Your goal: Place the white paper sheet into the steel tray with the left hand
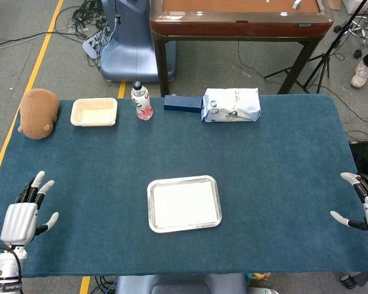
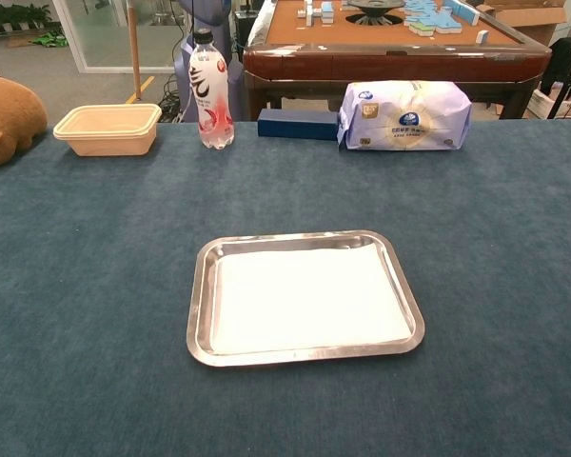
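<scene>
- White paper sheet (image 2: 309, 297) lies flat inside the steel tray (image 2: 198, 305), at centre frame in the chest view; it covers most of the tray floor, with a strip of bare steel showing along the left rim.
- Judged from how it lies, the placing looks done: the sheet sits within the rim on all sides and nothing touches it.
- Handling, as a judgement: the sheet looks thin, very light and limp, so it would bend or crease under a firm pinch and could slide on the smooth steel or lift in a draught.
- If it had to be taken up again, an edge or corner is the sensible place, best at the left side where the tray floor is bare beside it; pressing down on its middle would only pin it.
- Left hand (image 1: 21, 214) is at the lower left of the head view, well apart from the tray, fingers spread and holding nothing.
- Right hand (image 1: 365, 208) is at the lower right edge of the head view, partly cut off, fingers apart and empty.
- Neither hand shows in the chest view.
</scene>
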Available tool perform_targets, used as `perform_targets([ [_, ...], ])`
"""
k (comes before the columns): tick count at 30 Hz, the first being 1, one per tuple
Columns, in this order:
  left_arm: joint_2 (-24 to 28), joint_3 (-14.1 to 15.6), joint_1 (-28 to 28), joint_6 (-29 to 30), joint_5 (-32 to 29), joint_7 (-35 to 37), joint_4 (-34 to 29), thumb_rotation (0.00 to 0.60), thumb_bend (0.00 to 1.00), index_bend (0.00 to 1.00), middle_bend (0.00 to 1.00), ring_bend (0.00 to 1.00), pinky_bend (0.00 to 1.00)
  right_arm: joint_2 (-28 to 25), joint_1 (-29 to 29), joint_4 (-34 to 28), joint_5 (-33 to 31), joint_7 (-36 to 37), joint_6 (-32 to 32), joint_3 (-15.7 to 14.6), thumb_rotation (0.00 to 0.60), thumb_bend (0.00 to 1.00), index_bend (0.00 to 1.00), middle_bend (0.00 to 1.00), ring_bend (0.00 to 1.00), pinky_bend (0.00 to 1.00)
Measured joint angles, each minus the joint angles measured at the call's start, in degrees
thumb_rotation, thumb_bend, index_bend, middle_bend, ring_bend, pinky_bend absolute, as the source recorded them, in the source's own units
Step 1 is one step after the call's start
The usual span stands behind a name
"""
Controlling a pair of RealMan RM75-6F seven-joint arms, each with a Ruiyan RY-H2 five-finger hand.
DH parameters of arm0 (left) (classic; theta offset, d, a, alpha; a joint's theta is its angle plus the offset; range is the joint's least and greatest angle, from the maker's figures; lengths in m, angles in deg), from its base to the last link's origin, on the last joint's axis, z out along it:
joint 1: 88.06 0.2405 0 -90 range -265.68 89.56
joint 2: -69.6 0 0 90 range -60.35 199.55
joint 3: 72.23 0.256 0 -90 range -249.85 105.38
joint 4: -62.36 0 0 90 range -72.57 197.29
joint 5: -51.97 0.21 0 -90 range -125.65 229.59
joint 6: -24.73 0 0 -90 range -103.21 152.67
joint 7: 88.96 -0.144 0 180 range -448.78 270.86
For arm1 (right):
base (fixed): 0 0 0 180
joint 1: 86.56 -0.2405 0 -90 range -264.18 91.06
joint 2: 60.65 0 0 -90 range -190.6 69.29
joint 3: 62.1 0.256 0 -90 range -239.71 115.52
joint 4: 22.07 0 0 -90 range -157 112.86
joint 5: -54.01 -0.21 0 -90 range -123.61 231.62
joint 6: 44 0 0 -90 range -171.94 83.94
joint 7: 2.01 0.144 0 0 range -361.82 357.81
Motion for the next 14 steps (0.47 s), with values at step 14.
perform_targets([
  [14, 0.3, -2.6, 2.0, -1.4, -0.6, 3.4, 1.4, 0.600, 0.25, 0.16, 0.01, 0.00, 0.21, -0.1, -0.5, 0.9, -0.6, 1.3, 1.0, -0.1, 0.600, 0.00, 0.19, 0.23, 0.13, 0.23],
])
